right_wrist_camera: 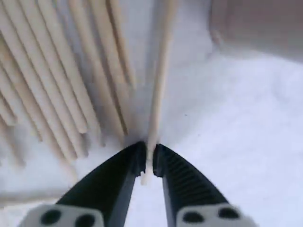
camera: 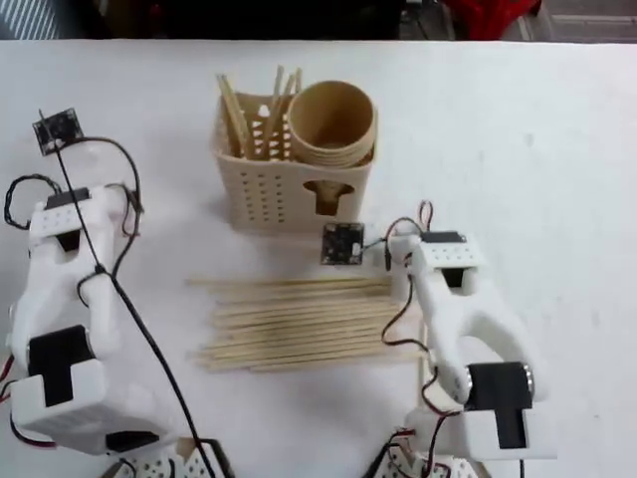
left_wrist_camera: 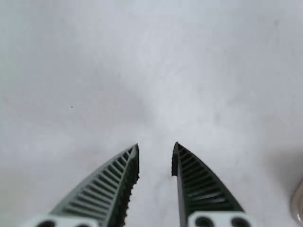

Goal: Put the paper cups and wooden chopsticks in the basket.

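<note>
My right gripper (right_wrist_camera: pixel 148 153) is clenched on the end of a single chopstick (right_wrist_camera: pixel 161 80). Its two dark ribbed fingers (right_wrist_camera: pixel 118 179) press against the stick from both sides, and the stick runs straight away from the fingertips along the white table (right_wrist_camera: pixel 246 123). Just beside it, the loose chopsticks (right_wrist_camera: pixel 57 85) lie in a row, fanned slightly and touching one another.

My left gripper (left_wrist_camera: pixel 155 152) is released. Its fingers (left_wrist_camera: pixel 113 182) stand apart with a clear gap between the tips, holding nothing, above the bare table surface.

In the high view, the loose chopsticks (camera: pixel 299 321) form a flat pile in the lower centre of the frame, lying crosswise between my two arms. My right arm (camera: pixel 468 319) is at the lower right, with its front end at the right end of the pile. My left arm (camera: pixel 70 299) is at the lower left, well apart from the pile.

The cream perforated basket (camera: pixel 269 194) stands upright in the upper centre of the frame, just above the pile. The brown paper cups (camera: pixel 331 119), nested together, sit in its right side. Several upright chopsticks (camera: pixel 254 115) lean in its left side, their tips rising above the rim.
</note>
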`<control>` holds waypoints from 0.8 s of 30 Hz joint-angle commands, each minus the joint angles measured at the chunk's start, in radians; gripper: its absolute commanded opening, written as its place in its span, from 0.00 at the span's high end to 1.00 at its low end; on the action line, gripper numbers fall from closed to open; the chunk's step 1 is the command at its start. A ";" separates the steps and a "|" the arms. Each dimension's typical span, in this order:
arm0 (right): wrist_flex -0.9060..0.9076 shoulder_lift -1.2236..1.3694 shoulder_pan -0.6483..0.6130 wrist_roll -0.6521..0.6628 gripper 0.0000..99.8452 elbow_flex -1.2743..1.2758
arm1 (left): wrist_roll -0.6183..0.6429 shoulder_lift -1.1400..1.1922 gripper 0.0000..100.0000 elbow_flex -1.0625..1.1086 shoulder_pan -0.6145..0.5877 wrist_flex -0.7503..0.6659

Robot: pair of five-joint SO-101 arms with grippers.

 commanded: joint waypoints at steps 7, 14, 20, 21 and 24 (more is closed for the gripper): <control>0.337 -0.325 -0.209 0.006 0.98 -0.011 | -0.011 -0.004 0.87 -0.008 0.004 -0.015; 0.346 -0.367 -0.337 -0.132 0.98 0.044 | -0.011 -0.004 0.87 -0.008 0.002 -0.015; 0.331 -0.344 -0.346 -0.238 0.98 0.054 | -0.011 -0.004 0.87 -0.008 0.002 -0.015; 0.329 -0.340 -0.348 -0.264 0.98 0.054 | -0.011 -0.004 0.87 -0.008 0.002 -0.017; 0.317 -0.323 -0.358 -0.359 0.94 0.049 | -0.011 -0.004 0.87 -0.008 0.002 -0.017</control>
